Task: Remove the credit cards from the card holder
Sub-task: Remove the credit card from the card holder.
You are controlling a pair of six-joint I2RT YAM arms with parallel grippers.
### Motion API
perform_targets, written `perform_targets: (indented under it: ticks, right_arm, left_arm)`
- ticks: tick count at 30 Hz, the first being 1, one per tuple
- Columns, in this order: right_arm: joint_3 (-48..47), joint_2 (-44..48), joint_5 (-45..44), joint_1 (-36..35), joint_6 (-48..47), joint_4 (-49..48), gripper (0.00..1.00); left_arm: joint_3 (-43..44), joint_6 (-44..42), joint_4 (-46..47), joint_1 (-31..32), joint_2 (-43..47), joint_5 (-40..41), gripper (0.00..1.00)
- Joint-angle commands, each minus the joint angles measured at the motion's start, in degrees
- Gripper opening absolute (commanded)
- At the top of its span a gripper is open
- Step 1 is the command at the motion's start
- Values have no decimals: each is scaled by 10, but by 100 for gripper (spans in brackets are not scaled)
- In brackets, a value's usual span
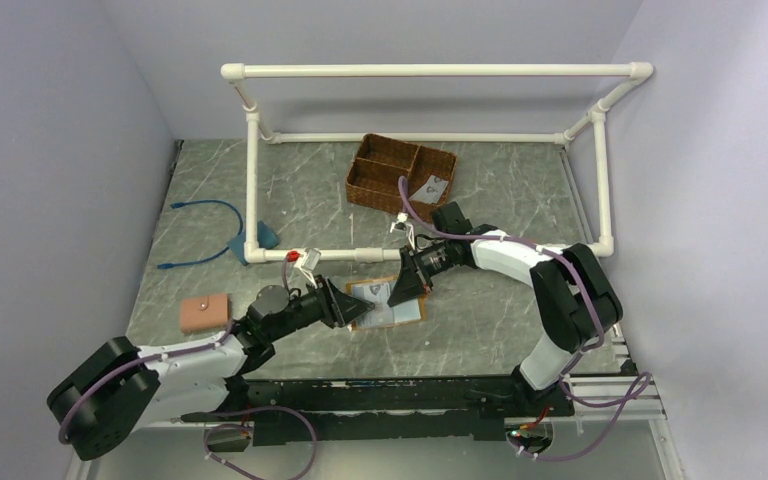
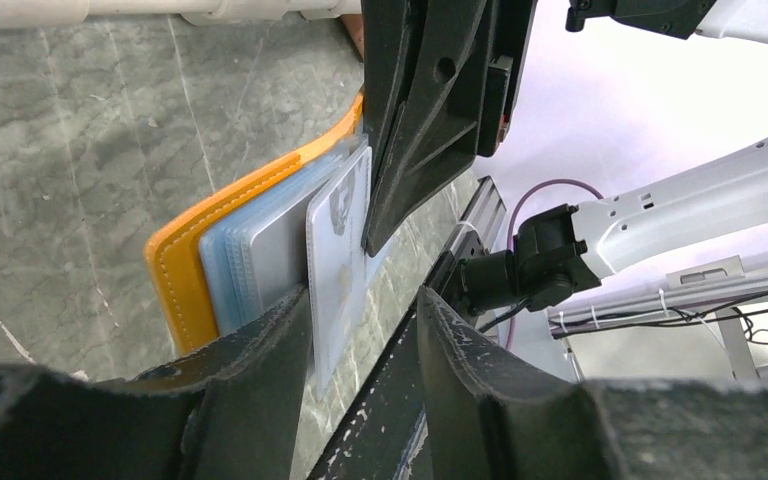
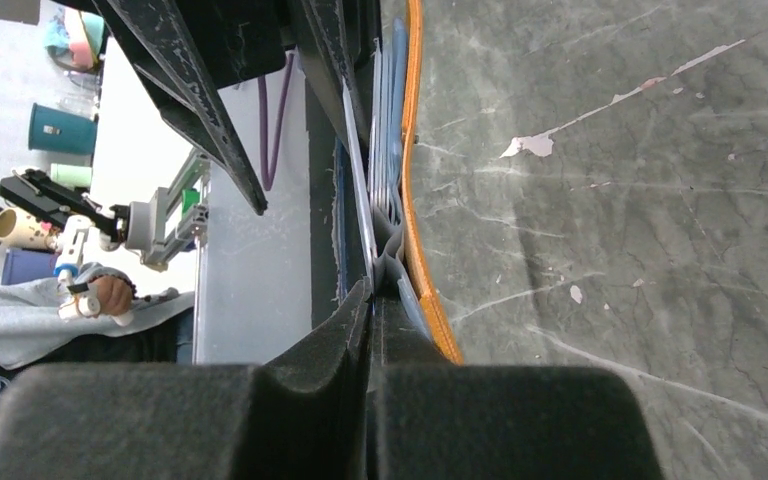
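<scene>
The mustard-orange card holder (image 1: 405,312) lies open on the table, its pale blue-grey slots (image 2: 222,262) facing up. A pale credit card (image 2: 338,262) sticks partway out of the slots. My right gripper (image 3: 372,292) is shut on that card's thin edge (image 3: 358,190); the blue-grey slot material (image 3: 392,268) bunches right beside the pinch. My left gripper (image 2: 365,340) is open at the holder's near-left side, with the card's free end in the gap, close to the left finger (image 2: 260,370). Another card (image 1: 428,188) lies in the basket.
A brown wicker basket (image 1: 380,172) stands behind the holder. A white pipe frame (image 1: 360,255) crosses just behind the grippers. A pink wallet (image 1: 205,313) lies at the left, and a blue cable (image 1: 205,205) at the far left.
</scene>
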State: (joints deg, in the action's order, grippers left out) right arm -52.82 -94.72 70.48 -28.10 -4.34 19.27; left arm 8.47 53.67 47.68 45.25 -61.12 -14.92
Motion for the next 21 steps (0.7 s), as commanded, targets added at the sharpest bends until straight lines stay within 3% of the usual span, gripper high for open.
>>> perform_targets:
  ticks: [1,16,21]
  right_arm:
    - [-13,-9,20,1,-28,1,0]
    - [-23,-19,51,0,-68,32,0]
    - [-25,-22,43,-2,-71,36,0]
  left_arm:
    - [-9,-8,-16,0,25,10,48]
    - [-1,-8,51,-7,-50,-34,50]
    - [8,2,93,-8,-87,-45,45]
